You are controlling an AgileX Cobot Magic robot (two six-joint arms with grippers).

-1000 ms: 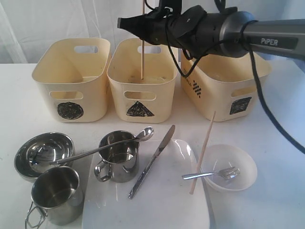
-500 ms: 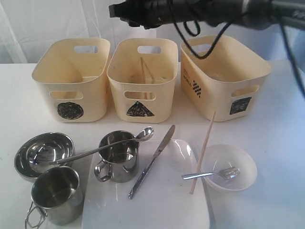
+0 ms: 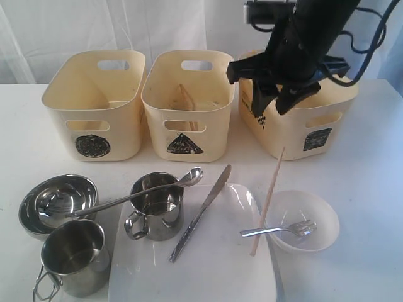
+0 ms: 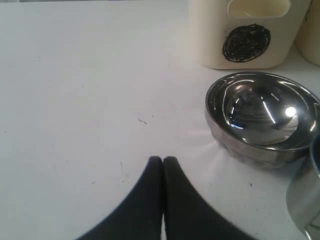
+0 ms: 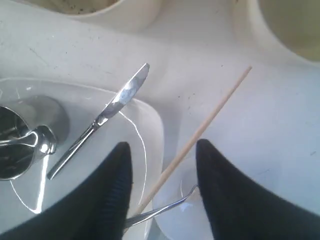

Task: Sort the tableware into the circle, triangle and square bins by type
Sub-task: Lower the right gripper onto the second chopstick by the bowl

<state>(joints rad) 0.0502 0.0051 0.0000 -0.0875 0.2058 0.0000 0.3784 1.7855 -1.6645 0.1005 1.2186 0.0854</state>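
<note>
Front left, the left gripper (image 4: 162, 161) is pinched shut on nothing, near the steel bowl (image 4: 262, 117). One chopstick (image 3: 267, 200) lies along the right-hand edge of the white plate (image 3: 214, 272), beside the clear bowl (image 3: 324, 239), with the handle of the fork (image 3: 283, 230) crossing it. Higher and further back, the right gripper (image 3: 269, 108) hangs with its jaws apart, empty, before the square bin (image 3: 289, 136). The other chopstick (image 3: 185, 99) leans inside the triangle bin (image 3: 157, 119), lower end hidden.
</note>
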